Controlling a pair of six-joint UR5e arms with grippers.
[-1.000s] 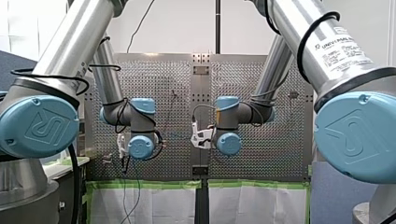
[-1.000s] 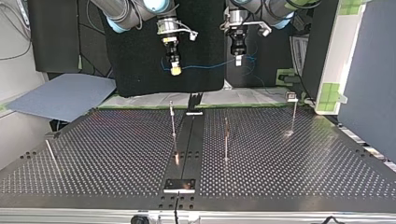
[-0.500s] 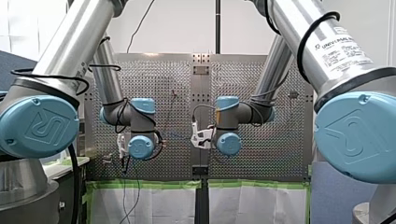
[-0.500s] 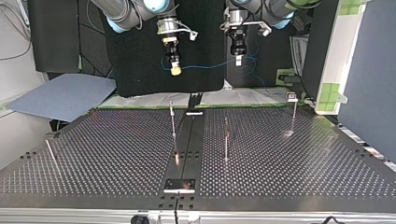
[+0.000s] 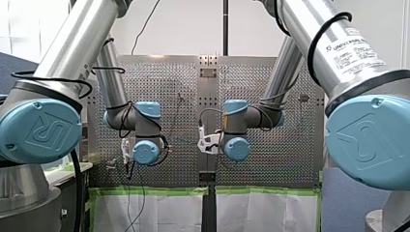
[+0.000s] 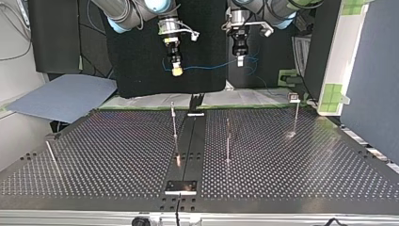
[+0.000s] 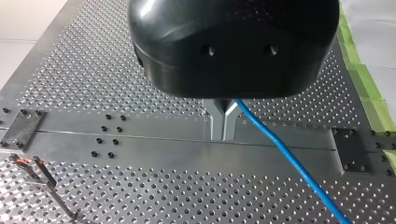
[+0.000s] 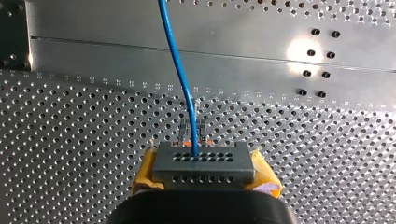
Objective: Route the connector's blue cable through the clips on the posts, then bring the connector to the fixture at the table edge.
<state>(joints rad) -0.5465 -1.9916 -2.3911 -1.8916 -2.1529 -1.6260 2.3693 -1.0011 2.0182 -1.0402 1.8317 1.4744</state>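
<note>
In the top view both arms hang high over the table's far edge. My right gripper, with yellow pads, is shut on the grey connector. The blue cable runs slack from the connector across to my left gripper. Its metal fingers are shut, with the cable leaving beside them. Three thin posts stand on the perforated table. A clip post sits straight below the connector. A black fixture stands at the far edge.
A metal rail runs down the table's middle to a plate at the near edge. A low post stands at the top view's left. Another copper-tipped clip post shows below my left gripper. Green tape lines the table edge.
</note>
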